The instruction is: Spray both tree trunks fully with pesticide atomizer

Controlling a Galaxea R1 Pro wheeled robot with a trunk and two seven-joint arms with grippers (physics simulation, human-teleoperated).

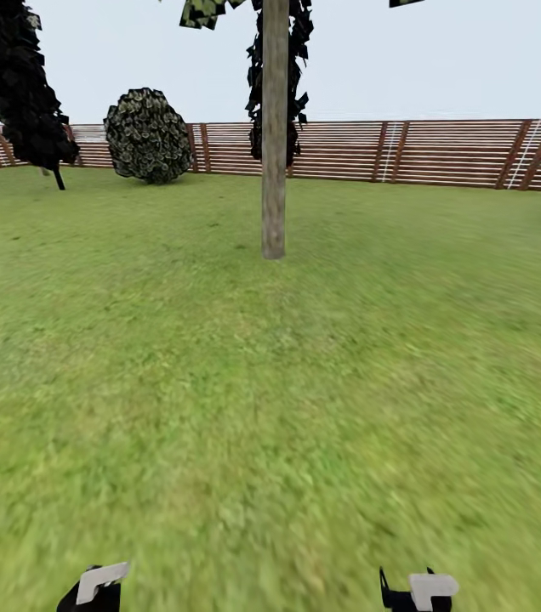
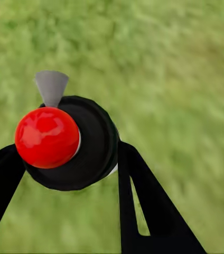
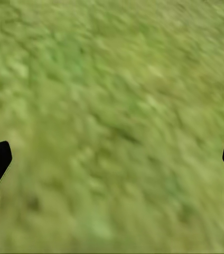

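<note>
One tree (image 1: 275, 127) rises ahead in the head view, its thick pale tree trunk (image 1: 274, 195) standing on the lawn of the garden (image 1: 270, 408), with dark-green foliage only high up. In the left wrist view the pesticide atomizer (image 2: 70, 140), with a black round body, red ball cap and grey nozzle, sits between the black fingers (image 2: 143, 206) of my left gripper (image 2: 64, 174), which is shut on it. My right gripper (image 3: 112, 159) is open over bare grass, its fingertips far apart. Both arms' ends (image 1: 100, 586) peek in at the bottom edge of the head view.
A brown slat fence (image 1: 441, 153) closes the far side of the lawn. A round dark bush (image 1: 147, 134) stands by the fence, and a black-foliaged tree with a thin stem (image 1: 19, 85) is at far left. Open grass lies between me and the trunk.
</note>
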